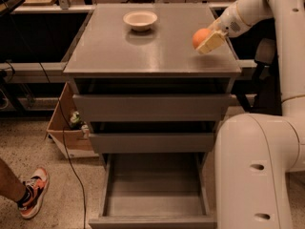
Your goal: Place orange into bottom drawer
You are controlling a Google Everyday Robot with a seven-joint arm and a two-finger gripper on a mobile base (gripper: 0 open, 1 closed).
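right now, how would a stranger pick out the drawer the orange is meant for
Find the grey cabinet in the middle; over its top's right edge the gripper holds the orange in its jaws. Go down its front to the bottom drawer near the floor. It alone is pulled out wide, showing its tray; the two upper drawers show only fronts.
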